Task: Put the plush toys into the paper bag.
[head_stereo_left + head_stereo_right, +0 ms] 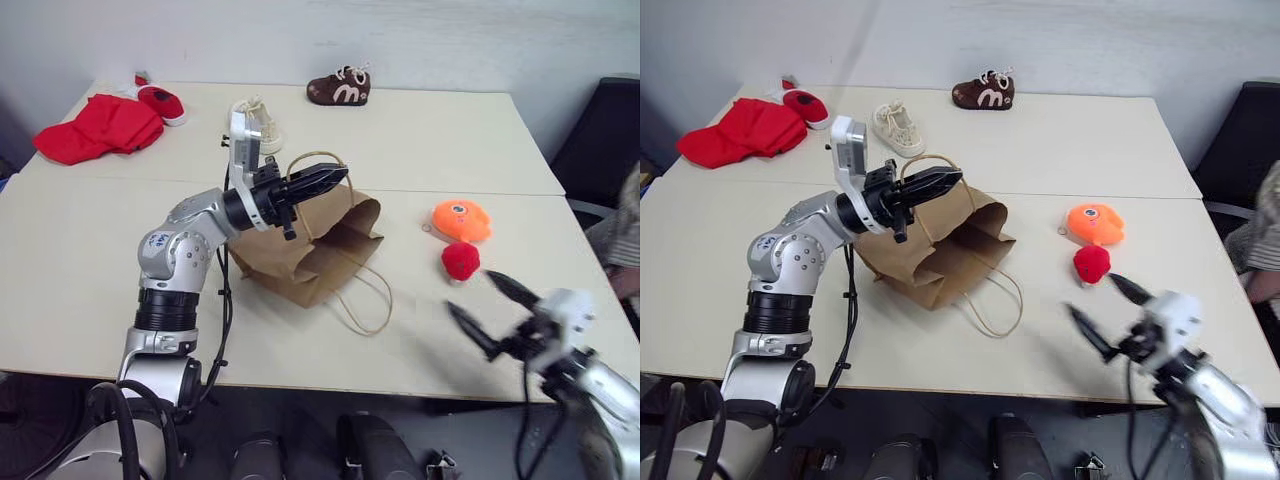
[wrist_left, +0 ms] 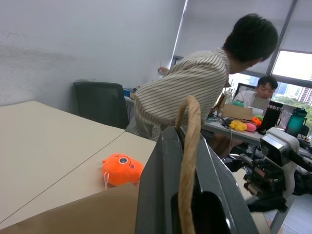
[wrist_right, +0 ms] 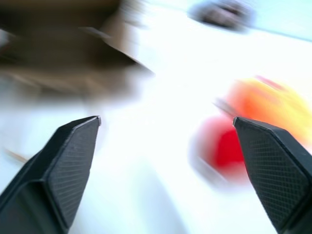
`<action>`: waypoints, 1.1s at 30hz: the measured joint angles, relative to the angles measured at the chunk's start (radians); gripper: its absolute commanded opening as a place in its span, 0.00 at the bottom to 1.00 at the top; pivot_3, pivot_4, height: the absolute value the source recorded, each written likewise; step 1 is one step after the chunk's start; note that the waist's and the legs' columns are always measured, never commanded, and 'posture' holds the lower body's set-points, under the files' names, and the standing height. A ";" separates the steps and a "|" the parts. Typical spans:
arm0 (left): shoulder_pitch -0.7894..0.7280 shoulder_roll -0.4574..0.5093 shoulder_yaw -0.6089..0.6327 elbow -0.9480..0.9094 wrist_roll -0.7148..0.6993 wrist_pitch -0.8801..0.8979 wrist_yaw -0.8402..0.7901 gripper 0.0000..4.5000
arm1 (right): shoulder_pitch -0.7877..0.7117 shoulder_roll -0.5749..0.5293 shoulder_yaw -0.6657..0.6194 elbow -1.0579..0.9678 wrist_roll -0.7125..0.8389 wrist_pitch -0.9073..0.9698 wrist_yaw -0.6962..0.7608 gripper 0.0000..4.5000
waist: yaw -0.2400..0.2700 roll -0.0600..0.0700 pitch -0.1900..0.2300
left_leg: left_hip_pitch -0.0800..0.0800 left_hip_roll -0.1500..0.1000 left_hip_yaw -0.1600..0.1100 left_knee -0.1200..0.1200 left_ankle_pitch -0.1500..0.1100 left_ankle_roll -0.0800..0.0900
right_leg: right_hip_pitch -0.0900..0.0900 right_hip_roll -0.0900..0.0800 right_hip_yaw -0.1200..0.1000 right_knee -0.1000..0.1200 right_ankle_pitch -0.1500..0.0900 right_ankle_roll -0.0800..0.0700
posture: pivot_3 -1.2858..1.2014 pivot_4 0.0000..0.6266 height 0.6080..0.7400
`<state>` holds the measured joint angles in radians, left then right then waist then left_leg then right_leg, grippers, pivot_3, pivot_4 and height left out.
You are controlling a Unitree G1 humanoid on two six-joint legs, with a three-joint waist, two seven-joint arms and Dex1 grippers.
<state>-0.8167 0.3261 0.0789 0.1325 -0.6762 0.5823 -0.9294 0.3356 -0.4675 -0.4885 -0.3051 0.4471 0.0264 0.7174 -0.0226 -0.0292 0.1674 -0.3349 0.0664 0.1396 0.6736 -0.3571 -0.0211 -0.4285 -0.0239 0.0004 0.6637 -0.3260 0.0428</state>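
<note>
I see my left gripper (image 1: pixel 335 176) pressed together on one loop handle (image 2: pixel 189 146) of the paper bag (image 1: pixel 310 255), which lies near the middle of the table (image 1: pixel 480 130) with its mouth held up toward the toys. My right gripper (image 1: pixel 480 305) is spread wide and empty at the near right edge; the red ball toy (image 1: pixel 461 261) sits just beyond it, and the orange fish toy (image 1: pixel 461 220) is directly behind that one. I judge the right arm is clearly the nearer one, so it should go forward and slightly left for the red toy first.
</note>
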 measured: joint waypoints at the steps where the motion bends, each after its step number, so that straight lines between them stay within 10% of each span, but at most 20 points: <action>1: 0.000 0.000 0.000 0.000 0.000 0.000 0.001 0.00 | 0.009 0.000 -0.018 0.029 -0.019 -0.019 -0.010 0.99 | -0.004 0.000 0.000 | 0.000 0.000 0.000 0.000 0.000 0.000 | 0.000 0.000 0.000 0.000 0.000 0.000 | 0.52 0.24 1.00; 17: -0.008 0.008 0.000 -0.003 0.006 0.009 0.012 0.00 | -1.061 -0.191 0.480 0.761 -0.304 0.371 -0.007 0.99 | -0.013 0.010 0.006 | -0.008 0.003 0.006 -0.007 0.005 -0.005 | -0.017 0.005 0.007 0.004 -0.001 -0.003 | 0.52 0.24 1.00; 33: -0.010 0.017 0.001 -0.005 0.012 0.009 0.020 0.00 | -1.258 -0.223 0.470 1.098 -0.324 0.046 0.260 0.01 | -0.033 0.014 0.008 | -0.006 0.000 0.005 -0.006 0.005 -0.004 | -0.017 0.002 0.006 0.009 -0.001 -0.003 | 0.52 0.24 1.00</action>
<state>-0.8266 0.3431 0.0798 0.1276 -0.6639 0.5909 -0.9095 -0.9228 -0.6902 -0.0184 0.7928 0.1227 0.0725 0.9773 -0.0560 -0.0154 0.1759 -0.3413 0.0667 0.1449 0.6677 -0.3517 -0.0250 -0.4452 -0.0222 0.0069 0.6726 -0.3271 0.0402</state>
